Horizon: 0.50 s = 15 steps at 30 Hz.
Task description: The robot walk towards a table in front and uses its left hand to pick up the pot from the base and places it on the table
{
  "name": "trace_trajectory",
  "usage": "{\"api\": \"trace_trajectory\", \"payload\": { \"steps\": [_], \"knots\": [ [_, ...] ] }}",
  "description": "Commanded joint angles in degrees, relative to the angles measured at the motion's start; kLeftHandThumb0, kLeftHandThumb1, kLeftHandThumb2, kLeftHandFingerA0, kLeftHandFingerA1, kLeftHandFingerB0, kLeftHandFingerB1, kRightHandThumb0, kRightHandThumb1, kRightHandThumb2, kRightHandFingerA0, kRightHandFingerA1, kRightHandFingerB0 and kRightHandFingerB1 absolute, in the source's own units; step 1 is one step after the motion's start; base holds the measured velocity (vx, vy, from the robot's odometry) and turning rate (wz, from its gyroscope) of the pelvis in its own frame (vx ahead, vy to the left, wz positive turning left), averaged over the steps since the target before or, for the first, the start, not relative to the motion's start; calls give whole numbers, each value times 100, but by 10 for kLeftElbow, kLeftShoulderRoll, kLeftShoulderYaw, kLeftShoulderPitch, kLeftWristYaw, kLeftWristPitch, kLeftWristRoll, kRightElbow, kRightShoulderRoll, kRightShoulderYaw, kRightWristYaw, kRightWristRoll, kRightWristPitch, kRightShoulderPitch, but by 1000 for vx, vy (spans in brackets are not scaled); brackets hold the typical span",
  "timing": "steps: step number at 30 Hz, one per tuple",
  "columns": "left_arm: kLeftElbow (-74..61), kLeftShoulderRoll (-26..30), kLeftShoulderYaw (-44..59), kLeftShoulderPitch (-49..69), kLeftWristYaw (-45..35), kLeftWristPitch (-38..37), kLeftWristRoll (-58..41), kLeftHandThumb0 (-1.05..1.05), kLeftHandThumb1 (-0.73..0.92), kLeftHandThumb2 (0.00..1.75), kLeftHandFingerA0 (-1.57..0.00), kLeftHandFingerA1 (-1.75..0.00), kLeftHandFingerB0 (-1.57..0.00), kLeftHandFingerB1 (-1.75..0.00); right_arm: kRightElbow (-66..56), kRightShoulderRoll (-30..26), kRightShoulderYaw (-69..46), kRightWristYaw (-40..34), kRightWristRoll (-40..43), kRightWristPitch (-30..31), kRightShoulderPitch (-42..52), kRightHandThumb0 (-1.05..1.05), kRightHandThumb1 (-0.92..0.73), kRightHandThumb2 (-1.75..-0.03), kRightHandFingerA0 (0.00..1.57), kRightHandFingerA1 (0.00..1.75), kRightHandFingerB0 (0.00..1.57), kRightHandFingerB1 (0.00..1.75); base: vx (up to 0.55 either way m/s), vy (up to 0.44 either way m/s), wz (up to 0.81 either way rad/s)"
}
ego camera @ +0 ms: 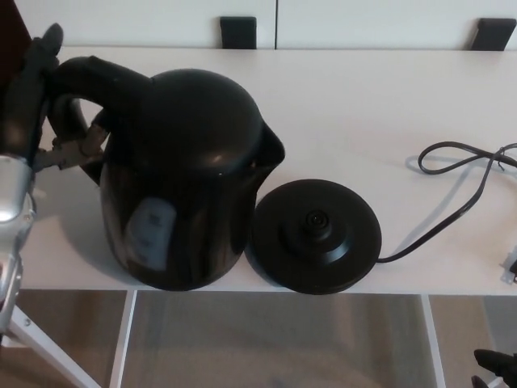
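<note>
Black, rounded plastic pot (186,178) with a short spout: off its base, upright, filling the left-centre of the head view. Spout points toward the robot's right. The looped handle (93,77) points toward its left.

Left hand (32,97): black fingers opened out straight beside the handle, silver forearm below it. Reads as not gripping the pot.

Flat black round base (317,234): just to the right of the pot, empty, centre connector exposed. In the picture the pot's lower edge overlaps the base's left rim. Cannot tell whether they touch; the pot's bottom is on the white tabletop (363,105).

Key relation: the pot is on the left-hand side of the base, the same side as the arm beside it.

Black power cord (460,174): loops well off to the right, out of the way.

Right hand (494,365): only a dark sliver at the lower right corner, well apart from the pot; state unreadable.
</note>
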Motion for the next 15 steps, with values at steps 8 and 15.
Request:
{"api": "trace_trajectory", "payload": {
  "steps": [8,15],
  "knots": [
    [25,86,-35,2,-135,-4,22,-71,43,78,0,-5,0,-3,-3,-10,-4,4,6,10,-3,-105,-84,-74,0,100,0,67,0,0,0],
    [94,160,-33,-27,-198,-34,19,-60,37,75,0,-10,0,-9,-5,-11,-3,2,3,12,-8,-105,-86,-73,0,112,0,72,0,0,0]
  ]
}}
